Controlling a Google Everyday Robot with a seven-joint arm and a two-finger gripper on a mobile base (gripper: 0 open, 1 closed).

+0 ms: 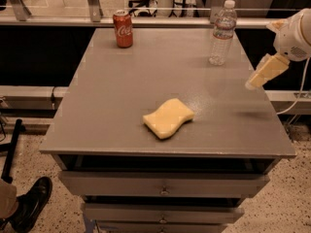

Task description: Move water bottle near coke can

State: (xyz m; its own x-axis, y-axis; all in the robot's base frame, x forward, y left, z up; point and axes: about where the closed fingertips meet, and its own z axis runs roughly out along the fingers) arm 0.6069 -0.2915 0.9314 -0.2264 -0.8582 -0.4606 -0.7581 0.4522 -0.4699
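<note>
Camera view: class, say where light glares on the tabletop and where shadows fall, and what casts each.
In the camera view, a pale sheen lies on the grey table just right of the yellow sponge; a soft dark smudge near the right edge, below the pincer hanging right of the water bottle, is likely its shadow; the sponge's front edge has a thin shadow.

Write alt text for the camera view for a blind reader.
A robot gripper hangs above the right edge of a grey table, apart from the upright water bottle at the far right. A coke can stands at the far left, and a yellow sponge lies near the front.
</note>
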